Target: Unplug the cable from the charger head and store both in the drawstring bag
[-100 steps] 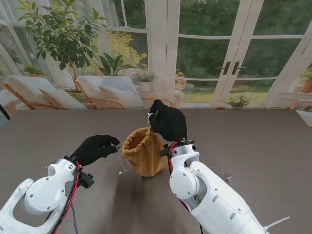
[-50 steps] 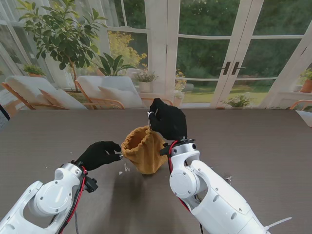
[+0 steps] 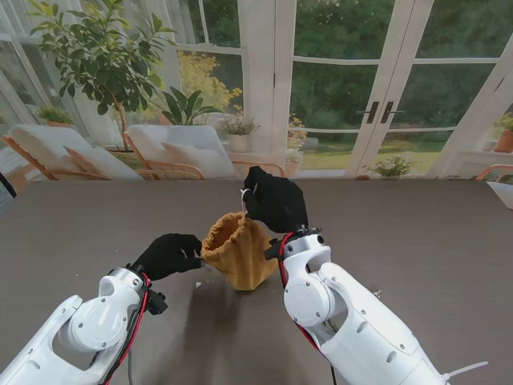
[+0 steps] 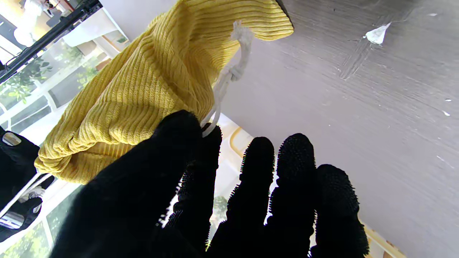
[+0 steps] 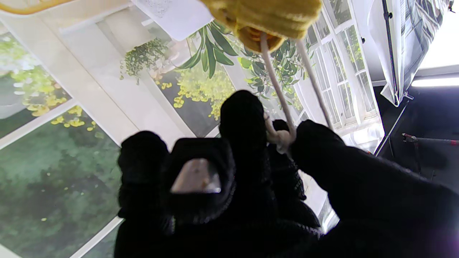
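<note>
Landmark: the yellow corduroy drawstring bag (image 3: pixel 238 255), standing on the dark wood-grain table (image 3: pixel 417 233) near the table's middle, its mouth gathered and puckered

Left of the bag: the left hand (image 3: pixel 169 254), in a black glove, is at the bag's left edge. In the left wrist view the left hand (image 4: pixel 200 200) has thumb and index finger partly open at a loop of the white drawstring (image 4: pixel 229 77) where it leaves the bag (image 4: pixel 143 89). The cord carries a knot partway along and a frayed end lying against the fabric. The other three fingers (image 4: pixel 296 168) are extended side by side and touch nothing

Also left of the bag, nearer to me: small white flecks (image 3: pixel 200 282) lie on the table. One larger white scrap (image 4: pixel 376 34) shows in the left wrist view

Right of the bag, at its far rim: the right hand (image 3: pixel 276 200), also gloved in black, is raised over the bag's mouth. In the right wrist view the right hand (image 5: pixel 251 179) is clamped on a second white cord (image 5: pixel 278 89); two strands run from the bag's gathered rim (image 5: pixel 265 18) to a knot pinched between thumb and index finger. The strands look taut

The cable and the charger head are not visible in any view; whether they are inside the bag cannot be told
</note>
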Controlling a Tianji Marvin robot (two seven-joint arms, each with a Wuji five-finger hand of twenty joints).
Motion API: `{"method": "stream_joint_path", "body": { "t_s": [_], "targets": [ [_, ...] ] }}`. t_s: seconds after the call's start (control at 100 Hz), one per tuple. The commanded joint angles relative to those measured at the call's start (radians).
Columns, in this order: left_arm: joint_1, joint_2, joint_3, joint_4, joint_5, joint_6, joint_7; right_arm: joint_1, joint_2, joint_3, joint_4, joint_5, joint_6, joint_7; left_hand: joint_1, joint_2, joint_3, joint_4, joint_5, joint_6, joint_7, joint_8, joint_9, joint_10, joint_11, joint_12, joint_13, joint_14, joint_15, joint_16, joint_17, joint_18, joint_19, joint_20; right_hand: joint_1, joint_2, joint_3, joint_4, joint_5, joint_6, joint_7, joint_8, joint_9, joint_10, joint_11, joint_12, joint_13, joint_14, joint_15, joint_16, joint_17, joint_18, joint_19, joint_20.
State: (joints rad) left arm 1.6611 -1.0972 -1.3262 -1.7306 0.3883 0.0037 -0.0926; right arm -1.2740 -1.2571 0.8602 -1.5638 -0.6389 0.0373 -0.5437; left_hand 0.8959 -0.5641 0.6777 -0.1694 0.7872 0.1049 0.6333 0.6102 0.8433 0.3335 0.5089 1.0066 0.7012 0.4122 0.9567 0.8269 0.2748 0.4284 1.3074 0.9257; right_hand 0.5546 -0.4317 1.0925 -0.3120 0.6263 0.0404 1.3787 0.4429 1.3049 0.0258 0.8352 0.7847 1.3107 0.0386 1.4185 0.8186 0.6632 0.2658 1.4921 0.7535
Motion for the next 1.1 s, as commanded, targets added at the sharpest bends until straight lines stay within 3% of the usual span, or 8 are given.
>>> {"method": "stream_joint_path", "body": {
  "t_s": [0.0, 0.11, 0.27, 0.47, 0.63, 0.8, 1.09],
  "targets": [
    [0.002, -0.008, 0.003, 0.006, 0.0, -0.001, -0.009, -0.003, 0.004, 0.003, -0.012, -0.003, -0.006, 0.017, 0.053, -0.039, 0.016, -0.006, 0.035, -0.035, 0.047, -0.017, 0.036, -0.02, -0.008, 0.105, 0.04, -0.006, 0.029, -0.004, 0.016, -0.022, 0.043, -0.011, 0.022, -0.003, 0.029, -0.024, -0.001, 0.006, 0.01, 0.022, 0.079, 0.041, 0.003, 0.023, 0.006, -0.047, 0.031, 0.012, 0.434, 0.017, 0.046, -0.031],
    [-0.001, -0.012, 0.008, 0.009, -0.004, 0.004, 0.007, -0.004, 0.007, 0.006, -0.016, 0.0, -0.004, 0.03, 0.085, -0.018, 0.027, -0.002, 0.068, -0.036, 0.076, -0.031, 0.085, -0.026, -0.047, 0.167, 0.06, -0.001, 0.034, -0.007, 0.032, -0.011, 0.049, -0.015, 0.022, -0.002, 0.028, -0.024, -0.001, 0.006, 0.009, 0.024, 0.079, 0.042, 0.001, 0.024, 0.006, -0.046, 0.031, 0.012, 0.433, 0.017, 0.046, -0.031],
    [-0.001, -0.018, 0.014, 0.01, -0.015, 0.012, 0.027, -0.005, 0.006, 0.008, -0.018, 0.007, 0.001, 0.035, 0.115, 0.007, 0.04, 0.005, 0.092, -0.028, 0.086, -0.037, 0.127, -0.029, -0.057, 0.18, 0.079, 0.009, 0.039, -0.008, 0.045, 0.002, 0.054, -0.016, 0.022, -0.003, 0.028, -0.023, 0.0, 0.006, 0.007, 0.026, 0.08, 0.042, 0.0, 0.025, 0.006, -0.046, 0.032, 0.013, 0.433, 0.018, 0.045, -0.031],
    [-0.002, -0.015, 0.018, 0.017, -0.009, 0.011, 0.019, -0.005, 0.005, 0.012, -0.023, 0.022, 0.011, 0.041, 0.123, -0.045, 0.059, -0.001, 0.064, -0.052, 0.079, -0.027, 0.142, -0.051, -0.109, 0.226, 0.076, -0.015, 0.039, -0.01, 0.044, -0.017, 0.054, -0.024, 0.023, -0.004, 0.029, -0.023, 0.0, 0.006, 0.006, 0.028, 0.082, 0.043, -0.001, 0.026, 0.006, -0.045, 0.034, 0.014, 0.433, 0.019, 0.045, -0.03],
    [-0.013, -0.019, 0.03, 0.033, -0.022, 0.009, 0.032, -0.004, 0.006, 0.017, -0.027, 0.027, 0.015, 0.053, 0.157, -0.015, 0.091, 0.004, 0.131, -0.043, 0.19, -0.002, 0.19, -0.058, -0.128, 0.252, 0.1, -0.008, 0.044, -0.014, 0.063, -0.003, 0.063, -0.03, 0.024, -0.004, 0.03, -0.023, 0.0, 0.006, 0.005, 0.028, 0.082, 0.043, -0.002, 0.027, 0.005, -0.044, 0.035, 0.014, 0.433, 0.019, 0.044, -0.029],
    [-0.001, -0.025, 0.027, 0.024, -0.063, 0.03, 0.039, 0.001, 0.009, 0.022, -0.025, 0.031, 0.019, 0.068, 0.226, 0.073, 0.039, 0.015, 0.082, -0.017, 0.27, 0.103, 0.17, -0.023, -0.09, 0.304, 0.08, 0.013, 0.051, -0.006, 0.037, 0.004, 0.057, -0.024, 0.024, -0.004, 0.029, -0.023, 0.0, 0.006, 0.005, 0.028, 0.083, 0.043, -0.003, 0.028, 0.005, -0.044, 0.035, 0.014, 0.433, 0.02, 0.044, -0.029],
    [0.031, -0.029, 0.006, 0.002, -0.121, 0.046, 0.03, 0.01, 0.023, 0.034, -0.022, 0.033, 0.01, 0.119, 0.285, 0.133, -0.025, 0.015, 0.044, 0.031, 0.344, 0.253, 0.133, 0.005, -0.046, 0.369, 0.036, 0.033, 0.056, 0.009, -0.015, 0.002, 0.038, 0.013, 0.025, -0.006, 0.029, -0.023, 0.002, 0.007, 0.004, 0.029, 0.083, 0.044, -0.004, 0.029, 0.005, -0.047, 0.033, 0.013, 0.432, 0.017, 0.04, -0.03]
  ]
}}
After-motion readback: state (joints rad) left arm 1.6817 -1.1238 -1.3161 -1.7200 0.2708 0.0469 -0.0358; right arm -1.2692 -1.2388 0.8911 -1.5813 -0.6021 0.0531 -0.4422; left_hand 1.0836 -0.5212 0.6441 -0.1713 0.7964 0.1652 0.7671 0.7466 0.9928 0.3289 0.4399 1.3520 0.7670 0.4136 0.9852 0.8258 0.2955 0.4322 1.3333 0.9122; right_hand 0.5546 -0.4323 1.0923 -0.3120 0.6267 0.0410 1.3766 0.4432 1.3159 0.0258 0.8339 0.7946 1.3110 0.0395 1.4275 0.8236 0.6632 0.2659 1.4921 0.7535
